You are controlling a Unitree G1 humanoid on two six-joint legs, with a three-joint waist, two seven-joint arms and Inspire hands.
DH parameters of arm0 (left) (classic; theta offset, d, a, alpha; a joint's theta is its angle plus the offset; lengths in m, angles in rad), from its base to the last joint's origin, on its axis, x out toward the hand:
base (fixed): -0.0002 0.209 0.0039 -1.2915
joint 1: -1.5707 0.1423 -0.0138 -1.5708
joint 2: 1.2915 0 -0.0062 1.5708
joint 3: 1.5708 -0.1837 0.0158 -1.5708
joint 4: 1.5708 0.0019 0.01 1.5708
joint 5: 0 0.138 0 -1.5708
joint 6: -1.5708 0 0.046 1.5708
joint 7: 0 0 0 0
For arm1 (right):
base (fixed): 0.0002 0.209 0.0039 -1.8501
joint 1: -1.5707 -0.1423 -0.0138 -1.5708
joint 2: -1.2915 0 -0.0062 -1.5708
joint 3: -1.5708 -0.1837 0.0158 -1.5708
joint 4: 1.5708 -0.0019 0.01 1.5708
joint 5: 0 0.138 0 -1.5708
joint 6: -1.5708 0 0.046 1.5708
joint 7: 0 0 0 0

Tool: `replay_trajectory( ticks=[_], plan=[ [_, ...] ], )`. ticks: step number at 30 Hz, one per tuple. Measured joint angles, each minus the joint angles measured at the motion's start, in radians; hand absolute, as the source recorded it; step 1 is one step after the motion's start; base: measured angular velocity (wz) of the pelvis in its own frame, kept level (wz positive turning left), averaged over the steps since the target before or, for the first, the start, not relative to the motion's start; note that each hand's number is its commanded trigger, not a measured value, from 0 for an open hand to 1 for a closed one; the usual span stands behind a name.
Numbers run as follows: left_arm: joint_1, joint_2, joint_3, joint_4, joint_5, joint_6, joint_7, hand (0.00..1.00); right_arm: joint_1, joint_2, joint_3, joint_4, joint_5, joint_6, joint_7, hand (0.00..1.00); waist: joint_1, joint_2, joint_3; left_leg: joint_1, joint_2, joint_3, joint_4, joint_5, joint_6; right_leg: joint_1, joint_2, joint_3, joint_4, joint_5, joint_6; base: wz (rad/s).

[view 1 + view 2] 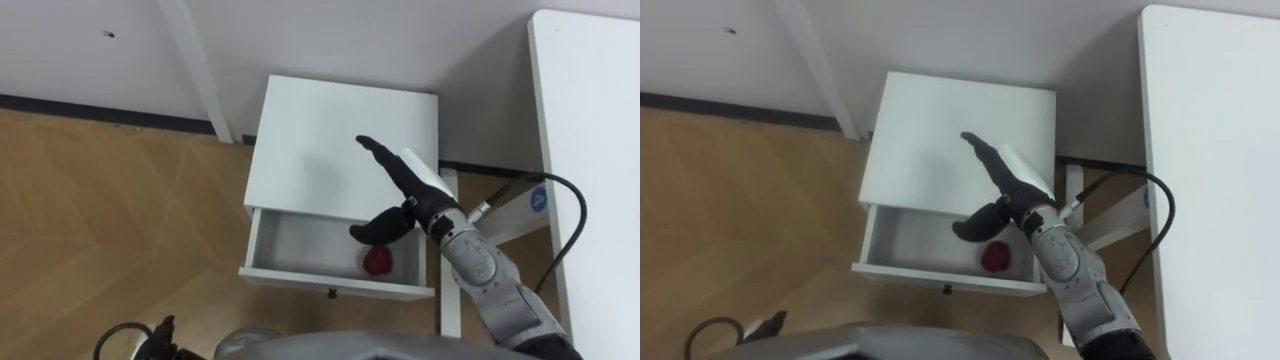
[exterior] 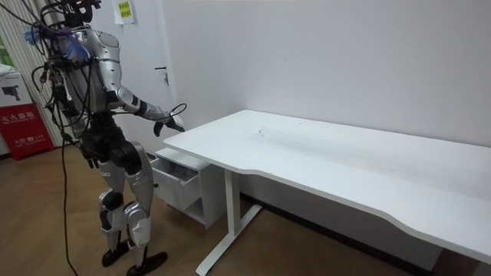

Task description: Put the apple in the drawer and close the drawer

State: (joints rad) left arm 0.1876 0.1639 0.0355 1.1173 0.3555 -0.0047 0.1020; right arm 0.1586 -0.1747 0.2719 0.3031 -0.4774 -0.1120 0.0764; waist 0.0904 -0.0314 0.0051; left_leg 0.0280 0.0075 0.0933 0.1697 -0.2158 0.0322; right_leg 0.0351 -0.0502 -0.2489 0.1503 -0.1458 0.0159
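Left eye view: round red apple (image 1: 377, 262)

The apple (image 1: 377, 262) is small, round and red. It lies inside the open drawer (image 1: 330, 284), near its right front corner. The drawer is white and shallow, with a small dark knob (image 1: 331, 294) on its front, and stands pulled out from the white cabinet (image 1: 340, 140).
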Motion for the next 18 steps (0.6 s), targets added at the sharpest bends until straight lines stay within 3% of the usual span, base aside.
replay_trajectory(
  ticks=[5, 7, 9, 11, 12, 13, 14, 15, 16, 17, 18],
  plan=[
    [0.0, -0.001, 0.001, 0.002, -0.013, 0.002, 0.013, 0.0, 0.0, 0.006, -0.024, 0.061, 0.073, -0.001, -0.033, 0.0, -0.007, 0.005, 0.002, 0.002, 0.0, 0.003, 0.0, 0.001, 0.001, 0.001, -0.001, 0.0, 0.0, -0.001, 0.001, 0.0],
    [0.005, -0.01, 0.017, 0.005, -0.013, 0.003, 0.028, 0.0, 0.002, 0.01, -0.086, 0.138, 0.092, -0.021, -0.093, 0.0, -0.012, 0.009, -0.0034, 0.003, 0.0, 0.004, 0.003, 0.001, 0.001, 0.002, -0.008, 0.0, 0.003, -0.001, 0.002, 0.0],
    [0.016, -0.018, 0.041, 0.001, -0.021, 0.003, 0.04, 0.0, 0.006, 0.011, -0.136, 0.203, 0.122, -0.021, -0.131, 0.0, -0.019, 0.009, -0.0041, 0.003, -0.003, 0.006, 0.007, 0.001, 0.001, 0.004, -0.013, -0.003, 0.005, -0.004, 0.006, 0.05],
    [0.026, -0.023, 0.044, 0.006, -0.033, 0.008, 0.044, 0.0, 0.005, 0.01, -0.199, 0.286, 0.157, -0.02, -0.162, 0.0, -0.048, 0.014, -0.0012, -0.005, -0.014, 0.023, 0.029, -0.004, 0.008, -0.006, -0.027, -0.012, 0.047, -0.014, 0.02, 0.19],
    [0.03, -0.027, 0.044, 0.006, -0.035, 0.011, 0.043, 0.0, 0.017, 0.006, -0.25, 0.346, 0.187, -0.016, -0.189, 0.0, -0.068, 0.022, -0.0039, -0.015, -0.018, 0.055, 0.047, -0.015, 0.026, -0.052, -0.048, -0.014, 0.153, -0.04, 0.038, 0.28],
    [0.019, -0.03, 0.052, 0.008, -0.037, 0.01, 0.043, 0.0, 0.029, -0.001, -0.309, 0.399, 0.204, -0.015, -0.218, 0.0, -0.084, 0.032, -0.0048, -0.016, -0.024, 0.072, 0.052, -0.02, 0.033, -0.15, -0.078, -0.008, 0.353, -0.053, 0.05, 0.26],
    [0.014, -0.028, 0.063, 0.011, -0.037, 0.009, 0.044, 0.0, 0.03, -0.001, -0.338, 0.423, 0.205, -0.011, -0.233, 0.0, -0.088, 0.029, -0.0042, -0.016, -0.033, 0.074, 0.058, -0.019, 0.04, -0.213, -0.1, 0.009, 0.478, -0.039, 0.043, 0.12],
    [0.011, -0.023, 0.079, 0.023, -0.043, 0.006, 0.05, 0.0, 0.047, -0.008, -0.386, 0.464, 0.207, 0.0, -0.26, 0.0, -0.092, 0.027, -0.0016, -0.02, -0.037, 0.089, 0.091, -0.028, 0.059, -0.352, -0.135, 0.06, 0.699, 0.059, 0.035, -0.16],
    [-0.001, -0.017, 0.083, 0.047, -0.051, 0.003, 0.056, 0.0, 0.054, -0.025, -0.396, 0.504, 0.198, 0.001, -0.298, 0.0, -0.096, 0.056, -0.0044, -0.039, -0.015, 0.098, 0.143, -0.05, 0.084, -0.479, -0.129, 0.118, 0.886, 0.236, 0.052, -0.41],
    [0.0, -0.013, 0.085, 0.053, -0.056, 0.002, 0.06, 0.0, 0.045, -0.028, -0.4, 0.518, 0.204, -0.003, -0.315, 0.0, -0.094, 0.071, -0.0034, -0.049, -0.002, 0.1, 0.161, -0.064, 0.086, -0.549, -0.115, 0.143, 1.007, 0.258, 0.039, -0.65],
    [-0.002, 0.003, 0.082, 0.075, -0.073, 0.005, 0.064, 0.0, 0.023, -0.037, -0.405, 0.569, 0.231, -0.012, -0.323, 0.0, -0.104, 0.086, 0.0074, -0.071, 0.02, 0.094, 0.204, -0.082, 0.087, -0.684, -0.098, 0.169, 1.335, 0.192, 0.014, -0.45]
  ],
)
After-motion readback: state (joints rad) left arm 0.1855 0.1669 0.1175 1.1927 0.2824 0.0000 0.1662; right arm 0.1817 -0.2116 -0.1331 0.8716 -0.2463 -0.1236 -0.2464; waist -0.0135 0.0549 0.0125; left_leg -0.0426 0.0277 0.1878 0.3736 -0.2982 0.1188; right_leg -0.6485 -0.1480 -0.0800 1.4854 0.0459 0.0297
